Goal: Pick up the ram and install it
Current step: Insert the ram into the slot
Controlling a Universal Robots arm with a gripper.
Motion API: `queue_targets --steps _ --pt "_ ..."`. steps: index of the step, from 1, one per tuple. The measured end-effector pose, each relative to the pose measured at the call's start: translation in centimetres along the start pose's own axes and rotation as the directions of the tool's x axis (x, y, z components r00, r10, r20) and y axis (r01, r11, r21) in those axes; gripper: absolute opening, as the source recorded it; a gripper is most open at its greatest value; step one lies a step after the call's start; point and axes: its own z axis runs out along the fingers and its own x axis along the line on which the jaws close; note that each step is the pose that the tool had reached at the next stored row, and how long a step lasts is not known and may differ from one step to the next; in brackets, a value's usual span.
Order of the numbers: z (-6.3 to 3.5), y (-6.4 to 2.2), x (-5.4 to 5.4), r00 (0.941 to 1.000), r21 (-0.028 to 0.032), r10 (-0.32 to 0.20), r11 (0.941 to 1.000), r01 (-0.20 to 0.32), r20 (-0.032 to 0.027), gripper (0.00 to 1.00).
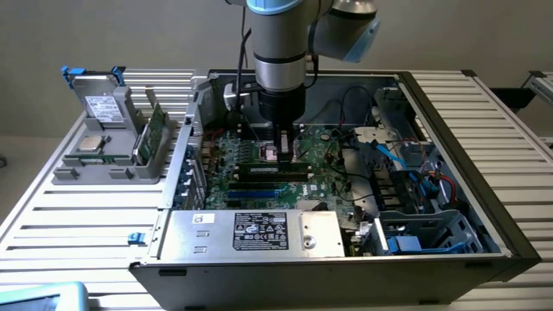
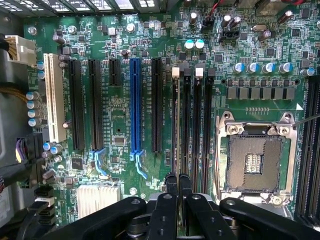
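The ram (image 2: 177,131) stands on its thin edge along the memory slot nearest the blue expansion slot (image 2: 135,100). I judge this lets its contacts go straight down. Your claw (image 2: 178,184) pinches it, fingers close together with one on each face. It holds the upper edge low over the motherboard (image 1: 259,188).

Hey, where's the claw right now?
In the exterior view, the claw hangs inside the open computer case, over the memory slots beside the empty processor socket.
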Motion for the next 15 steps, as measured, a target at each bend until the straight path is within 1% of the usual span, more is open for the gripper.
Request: queue_targets --steps 2,5,8,15 --pt "0.01 0.00 0.00 1.0000 0.0019 0.000 1.0000 0.000 -0.0001 0.13" --pt "0.02 0.10 0.00 1.0000 0.0095 0.001 1.0000 -0.001 0.0001 0.13" --pt "0.09 0.23 0.00 1.0000 0.0130 0.001 0.9999 -0.001 0.0000 0.13" --pt "0.20 0.24 0.03 1.0000 0.0138 0.001 0.9999 -0.001 -0.0001 0.13"
